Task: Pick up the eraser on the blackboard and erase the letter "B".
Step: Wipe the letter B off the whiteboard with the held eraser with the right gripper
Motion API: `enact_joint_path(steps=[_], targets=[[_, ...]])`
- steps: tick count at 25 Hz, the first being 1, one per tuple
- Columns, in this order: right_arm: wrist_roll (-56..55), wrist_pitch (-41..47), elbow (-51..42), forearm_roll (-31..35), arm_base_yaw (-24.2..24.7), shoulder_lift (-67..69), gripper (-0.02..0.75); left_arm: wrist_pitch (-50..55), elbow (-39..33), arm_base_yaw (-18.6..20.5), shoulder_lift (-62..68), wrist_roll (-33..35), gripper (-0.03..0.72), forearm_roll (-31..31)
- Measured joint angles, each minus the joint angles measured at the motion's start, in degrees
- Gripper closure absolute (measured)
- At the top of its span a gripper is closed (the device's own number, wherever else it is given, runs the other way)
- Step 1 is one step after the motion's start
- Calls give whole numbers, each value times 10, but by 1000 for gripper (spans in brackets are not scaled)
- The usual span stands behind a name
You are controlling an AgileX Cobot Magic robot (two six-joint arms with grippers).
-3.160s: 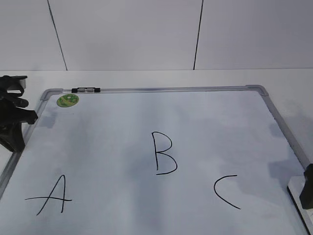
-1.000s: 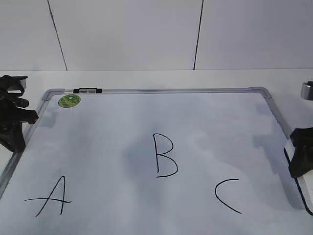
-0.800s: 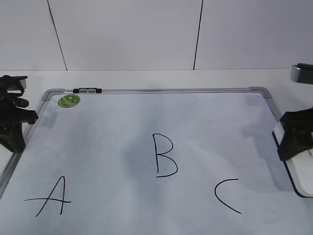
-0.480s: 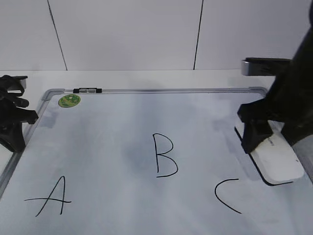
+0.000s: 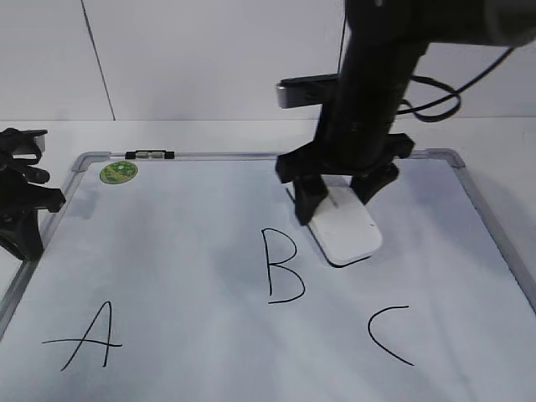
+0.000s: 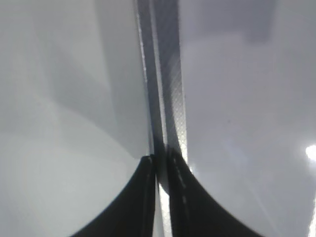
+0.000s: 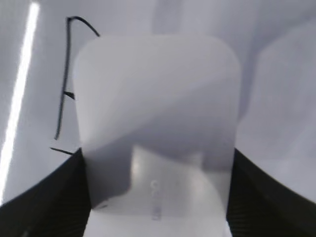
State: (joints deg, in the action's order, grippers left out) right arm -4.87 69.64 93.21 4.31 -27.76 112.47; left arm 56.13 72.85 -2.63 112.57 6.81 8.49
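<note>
A bare test bench, lab-like: plain white panelled wall (image 5: pixel 209 59) with dark seams behind a white surface (image 5: pixel 251 134) carrying a grey-framed white dry-erase board (image 5: pixel 167 251).

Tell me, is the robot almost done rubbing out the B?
Not yet. The pickup looks done: the right gripper holds the white eraser by its sides, just right of the letter B. The carry toward the B is in hand. The wiping is left: the B is whole on the whiteboard, with A and C. The left gripper waits at the board's edge.
</note>
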Motion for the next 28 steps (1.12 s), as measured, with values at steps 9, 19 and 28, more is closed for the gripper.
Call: enact_joint_path(steps=[9, 19, 28], targets=[[-3, 0, 69, 8, -84, 115, 207, 5, 0, 0, 0, 0, 655, 0], [-9, 20, 88, -9, -113, 153, 208, 10, 0, 0, 1, 0, 655, -4], [-4, 21, 90, -10, -122, 157, 209, 13, 0, 0, 1, 0, 655, -6]])
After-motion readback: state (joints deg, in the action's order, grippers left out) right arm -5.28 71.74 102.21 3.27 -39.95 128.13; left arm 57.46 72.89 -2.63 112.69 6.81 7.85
